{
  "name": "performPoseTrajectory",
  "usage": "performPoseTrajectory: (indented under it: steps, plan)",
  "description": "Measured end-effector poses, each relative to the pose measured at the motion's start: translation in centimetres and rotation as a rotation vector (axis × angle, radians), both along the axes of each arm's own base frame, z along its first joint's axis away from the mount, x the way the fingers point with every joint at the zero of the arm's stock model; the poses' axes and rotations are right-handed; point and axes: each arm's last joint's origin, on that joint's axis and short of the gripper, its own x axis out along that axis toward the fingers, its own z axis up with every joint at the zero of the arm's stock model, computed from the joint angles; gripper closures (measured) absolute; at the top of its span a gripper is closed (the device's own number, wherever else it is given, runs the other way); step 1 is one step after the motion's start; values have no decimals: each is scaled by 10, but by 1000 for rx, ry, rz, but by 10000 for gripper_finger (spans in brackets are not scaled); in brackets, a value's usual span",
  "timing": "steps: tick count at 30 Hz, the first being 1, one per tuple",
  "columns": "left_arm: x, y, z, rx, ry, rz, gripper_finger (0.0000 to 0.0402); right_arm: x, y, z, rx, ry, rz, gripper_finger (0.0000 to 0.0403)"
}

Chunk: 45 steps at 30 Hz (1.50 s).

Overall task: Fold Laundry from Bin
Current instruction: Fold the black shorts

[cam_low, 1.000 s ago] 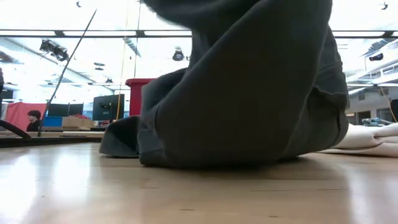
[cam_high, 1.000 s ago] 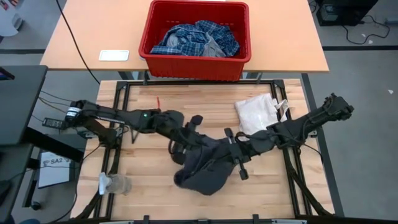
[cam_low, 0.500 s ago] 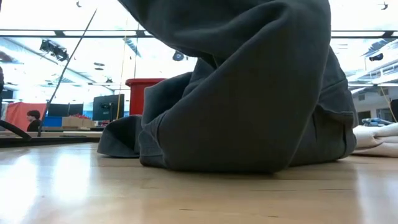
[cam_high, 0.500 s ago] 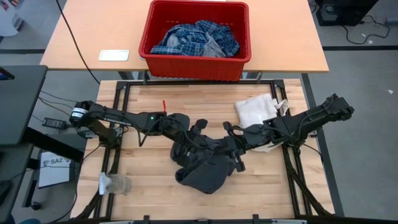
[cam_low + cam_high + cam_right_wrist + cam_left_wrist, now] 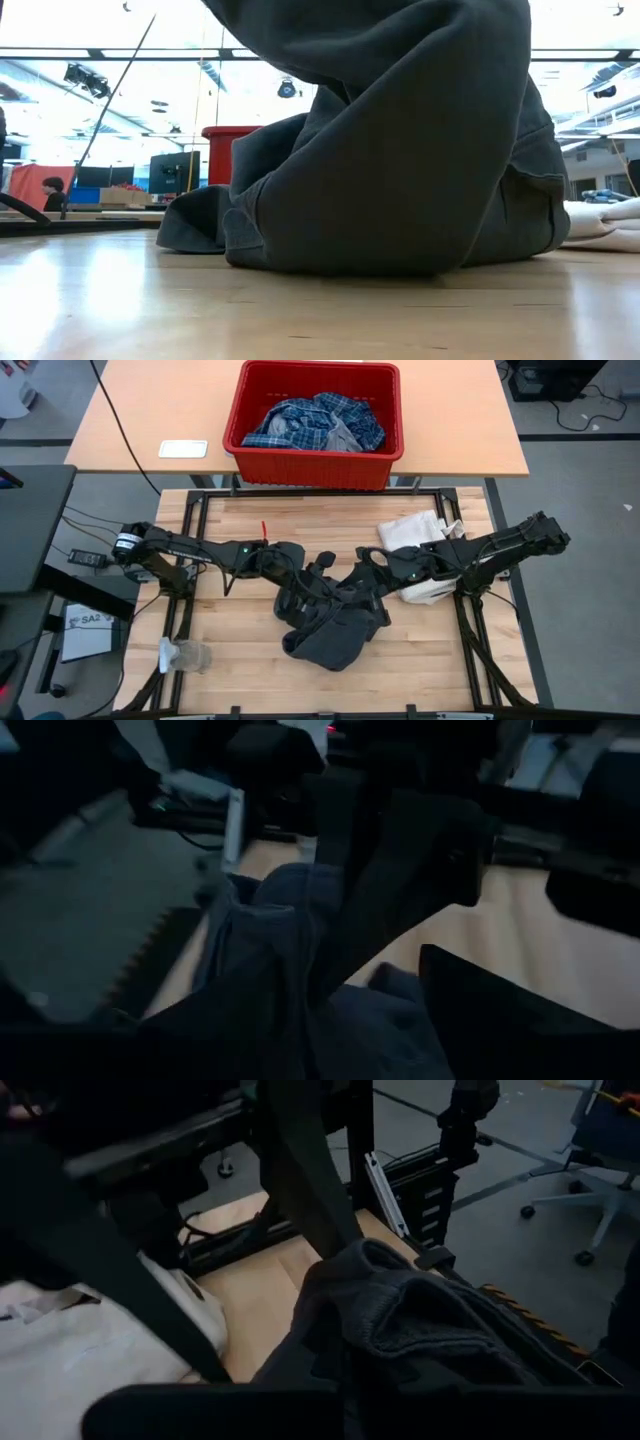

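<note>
Left gripper (image 5: 318, 572) is clamped on the upper edge of the dark grey garment (image 5: 335, 628) at the middle of the wooden table (image 5: 240, 660); the cloth is seen bunched right in front of its fingers in the left wrist view, ribbed fold (image 5: 420, 1315) up. Right gripper (image 5: 372, 565) is positioned just beside it on the same bunched edge; its jaws look parted in the right wrist view, but whether cloth is pinched between them cannot be told. Both arms are stretched in from the table's sides, meeting above the garment.

Garment is lifted at its top and piled on the table below, seen in the low view as a tall crumpled heap (image 5: 400, 150) resting on the wood. White fabric bag (image 5: 412, 540) is lying just beside the right arm, partly under it.

Remaining laundry, with the blue-and-white plaid shirt (image 5: 310, 420) on top, is left inside the red bin (image 5: 312, 464), which is set on the separate tan table (image 5: 130, 420) beyond. A white flat object (image 5: 183, 449) is placed near the bin on that table. A small clear item (image 5: 180, 655) is at the wooden table's near left edge.
</note>
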Motion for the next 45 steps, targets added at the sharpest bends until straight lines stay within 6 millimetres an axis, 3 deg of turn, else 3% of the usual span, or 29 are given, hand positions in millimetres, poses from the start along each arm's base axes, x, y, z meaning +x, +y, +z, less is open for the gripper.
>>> performPoseTrajectory:
  steps: [6,19,29,33,45]
  plan:
    - [2,1,4,-1,-47,-2,392,3,-9,2,147,13,65,173]
    - [3,-2,10,-104,-71,23,388,3,-11,5,287,31,120,262]
    - [5,-8,5,-70,-73,34,297,2,-10,2,256,44,168,317]
    - [9,-10,2,-47,-85,23,270,2,-10,1,264,48,178,312]
    - [11,-14,1,23,-121,19,265,1,-2,2,319,56,219,235]
